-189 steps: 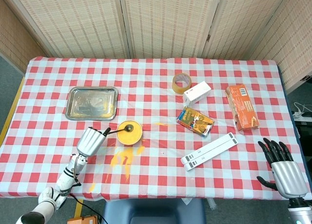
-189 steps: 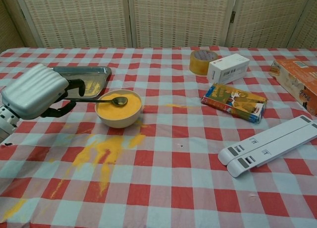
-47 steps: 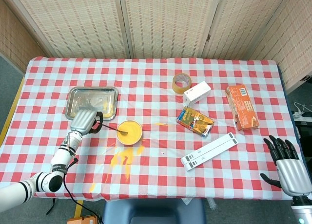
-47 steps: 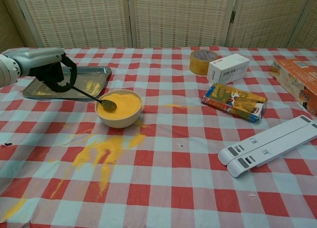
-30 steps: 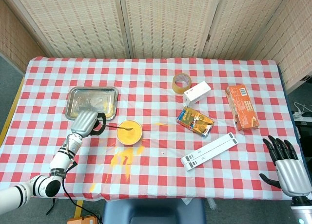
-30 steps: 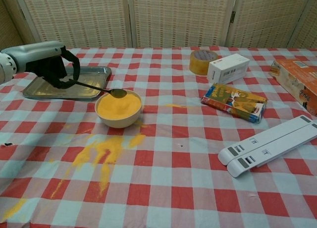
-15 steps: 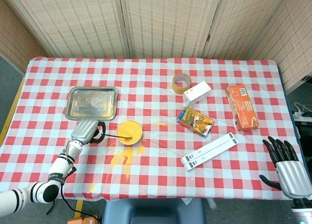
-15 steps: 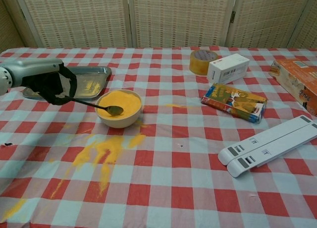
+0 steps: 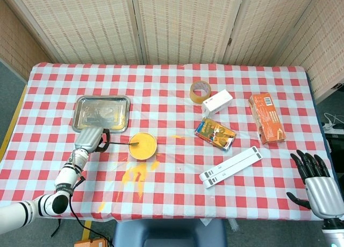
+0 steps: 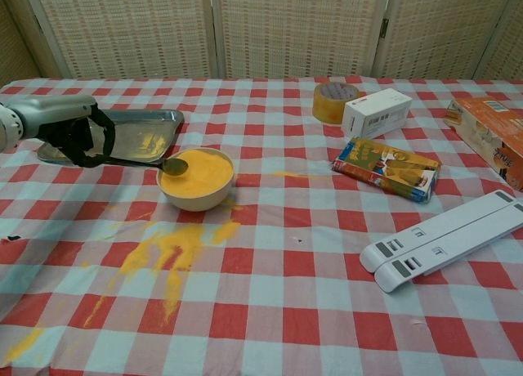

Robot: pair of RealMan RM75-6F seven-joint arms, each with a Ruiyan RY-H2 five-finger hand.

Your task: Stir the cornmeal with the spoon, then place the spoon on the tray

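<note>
Crowding the tabletop's right half: tape roll (image 10: 335, 100), boxes, white stand (image 10: 445, 239). Left hand (image 10: 72, 128) grips the spoon (image 10: 139, 162), handle lying level, tip over the cornmeal bowl's (image 10: 196, 180) left rim, beside the tray (image 10: 139, 123); right hand (image 9: 317, 188) spread, holding nothing

A dark metal spoon (image 10: 147, 162) is lying nearly level in the left hand (image 10: 69, 129), its handle pinched among the dark fingers and its bowl sitting at the left rim of the cornmeal bowl (image 10: 196, 180). That round, cream-coloured bowl is standing upright on the tabletop, filled with bright yellow cornmeal (image 10: 200, 172). More yellow meal is lying spilled on the checked cloth in front of the bowl. The tray (image 10: 155, 123), a shallow rectangular steel one, is resting flat just behind and to the left of the bowl, carrying a light dusting of yellow.
</note>
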